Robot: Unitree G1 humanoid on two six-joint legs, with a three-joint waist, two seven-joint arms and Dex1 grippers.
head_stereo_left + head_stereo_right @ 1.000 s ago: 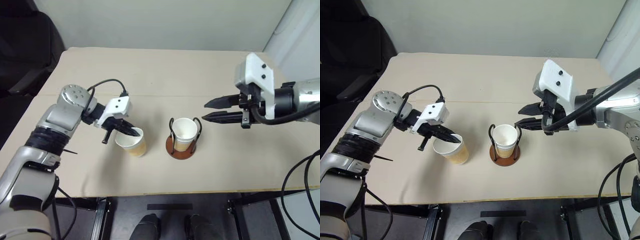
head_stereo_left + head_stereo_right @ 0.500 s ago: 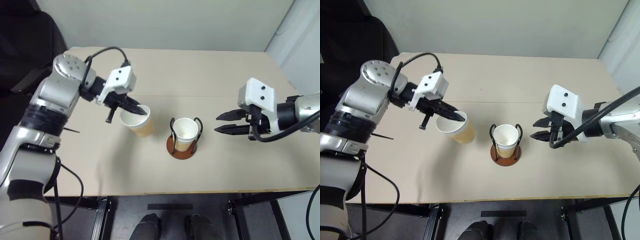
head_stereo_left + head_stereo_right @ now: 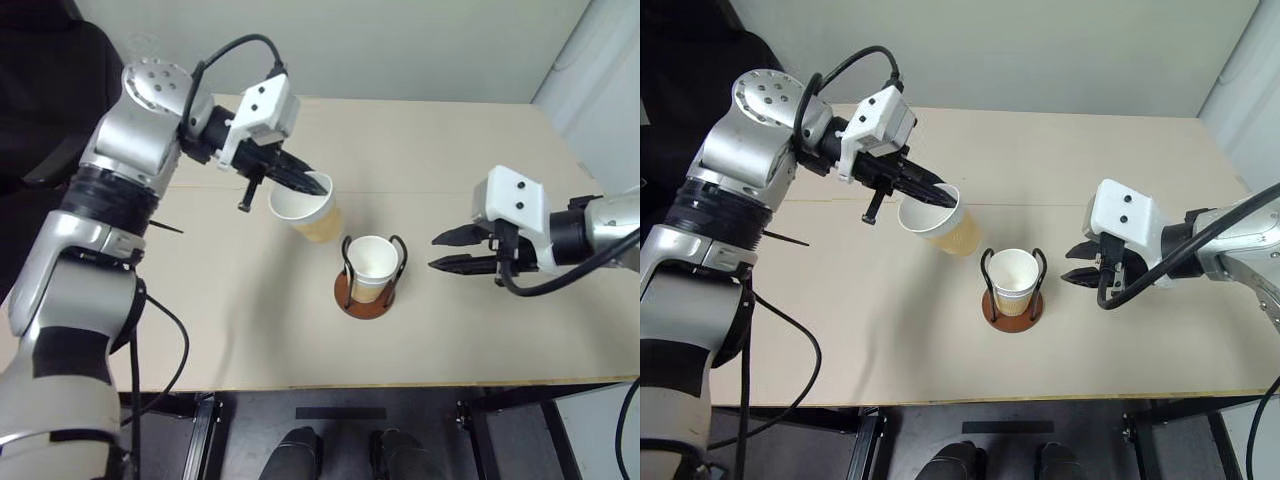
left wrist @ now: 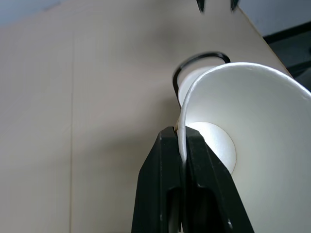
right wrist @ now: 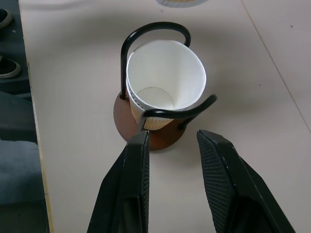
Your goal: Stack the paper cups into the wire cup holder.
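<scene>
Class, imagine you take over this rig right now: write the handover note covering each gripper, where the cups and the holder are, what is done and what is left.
Left gripper: shut on the rim of a paper cup, held tilted in the air, up and to the left of the wire cup holder.
Right gripper: open, empty, to the right of the holder, pointing at it.
Done: the holder stands on the table with a nested cup already in it.
Left: carry the held cup over the holder, lower it into the nested cup, release.

head pair: high, looking down over table (image 3: 200, 330) | wrist views: close; share wire cup holder (image 5: 160, 131)
</scene>
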